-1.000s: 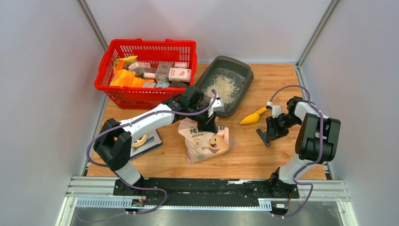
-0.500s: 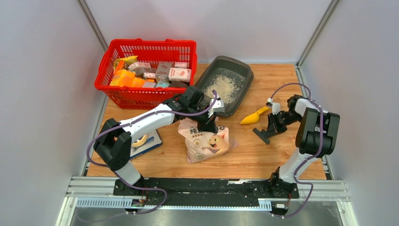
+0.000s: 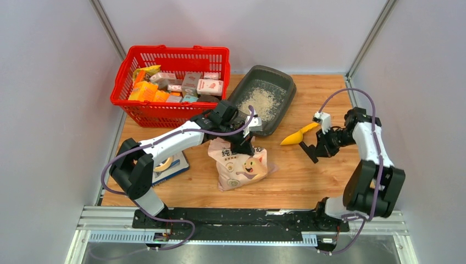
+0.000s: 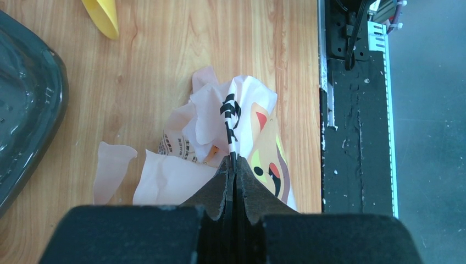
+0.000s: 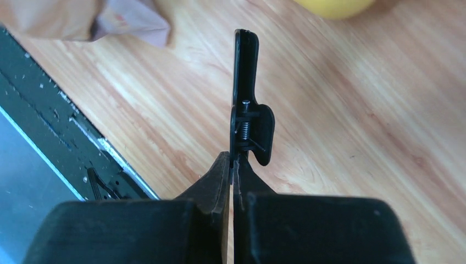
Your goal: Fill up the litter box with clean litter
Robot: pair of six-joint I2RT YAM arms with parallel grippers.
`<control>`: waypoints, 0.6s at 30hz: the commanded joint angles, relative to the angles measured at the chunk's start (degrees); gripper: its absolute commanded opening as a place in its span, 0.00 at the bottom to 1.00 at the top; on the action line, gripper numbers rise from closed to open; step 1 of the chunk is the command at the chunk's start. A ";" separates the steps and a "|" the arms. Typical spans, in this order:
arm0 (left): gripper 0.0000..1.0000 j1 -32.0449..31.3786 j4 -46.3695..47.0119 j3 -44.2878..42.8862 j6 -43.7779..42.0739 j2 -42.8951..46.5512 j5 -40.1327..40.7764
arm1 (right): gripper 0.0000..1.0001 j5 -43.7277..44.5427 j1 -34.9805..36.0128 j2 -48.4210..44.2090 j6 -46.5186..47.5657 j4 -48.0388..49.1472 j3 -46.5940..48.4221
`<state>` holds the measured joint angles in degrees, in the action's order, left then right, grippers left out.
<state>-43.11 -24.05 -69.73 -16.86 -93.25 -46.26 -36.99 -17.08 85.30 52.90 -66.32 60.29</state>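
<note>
Litter box (image 3: 272, 72) just beyond left gripper (image 3: 244, 147) pinching bag (image 3: 242, 168).

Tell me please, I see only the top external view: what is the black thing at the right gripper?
Observer: The right wrist view shows a black spring clip, with its metal spring visible. The right gripper is shut on one end of it.
Operator: And the left gripper, does it really hold the bag?
Observer: Yes. In the left wrist view the left gripper is shut on a thin fold of the bag, where its white edge with black lettering runs into the fingertips.
</note>
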 commanded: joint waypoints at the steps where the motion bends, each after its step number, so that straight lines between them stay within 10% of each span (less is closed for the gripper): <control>1: 0.00 -0.22 -2.05 -2.33 -0.98 -0.09 -1.55 | 0.00 -7.72 1.52 -9.87 15.37 -13.01 2.98; 18: 0.00 -0.22 -1.52 -3.04 -0.19 -0.53 -2.26 | 0.00 -12.58 29.64 -16.75 12.93 -14.80 8.78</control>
<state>-43.09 -24.91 -70.67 -16.75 -94.04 -46.83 -47.07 10.41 67.57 67.22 -77.06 65.45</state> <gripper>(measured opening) 0.039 0.021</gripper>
